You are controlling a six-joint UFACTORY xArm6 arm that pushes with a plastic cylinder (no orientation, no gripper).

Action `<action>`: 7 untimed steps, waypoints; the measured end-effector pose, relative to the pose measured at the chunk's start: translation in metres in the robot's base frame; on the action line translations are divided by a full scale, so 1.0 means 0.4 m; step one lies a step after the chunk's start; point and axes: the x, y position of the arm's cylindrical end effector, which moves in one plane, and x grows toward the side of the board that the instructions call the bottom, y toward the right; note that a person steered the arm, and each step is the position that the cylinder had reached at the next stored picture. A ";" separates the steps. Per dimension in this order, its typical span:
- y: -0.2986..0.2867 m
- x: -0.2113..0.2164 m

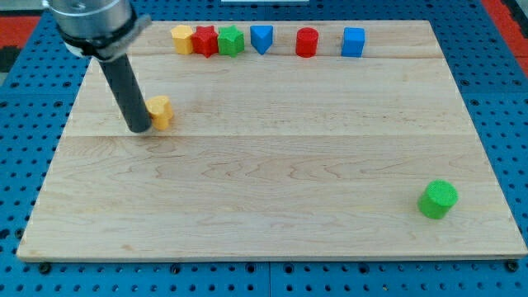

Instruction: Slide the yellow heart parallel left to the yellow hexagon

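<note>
Camera view, single frame: yellow heart (162,110) lies in the upper-left part of the wooden board (272,198), well below the top row; my tip (140,129) touches or nearly touches the heart's left side, the rod (125,87) rising toward the view's top left; no jaws exist on this rig, so nothing is held, only pushed. Yellow hexagon (182,39) heads the top row, followed rightward by a red block (205,40), a green block (231,40), a blue block (261,38), a red cylinder (307,41) and a blue cube (353,41); a green cylinder (437,199) sits alone at lower right. Risks, as judged: from this left-side contact a push would drive the heart rightward, away from its goal; an off-centre push upward could spin it or knock the hexagon.
</note>
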 end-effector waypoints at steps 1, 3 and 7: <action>0.087 -0.019; 0.109 -0.140; -0.073 -0.215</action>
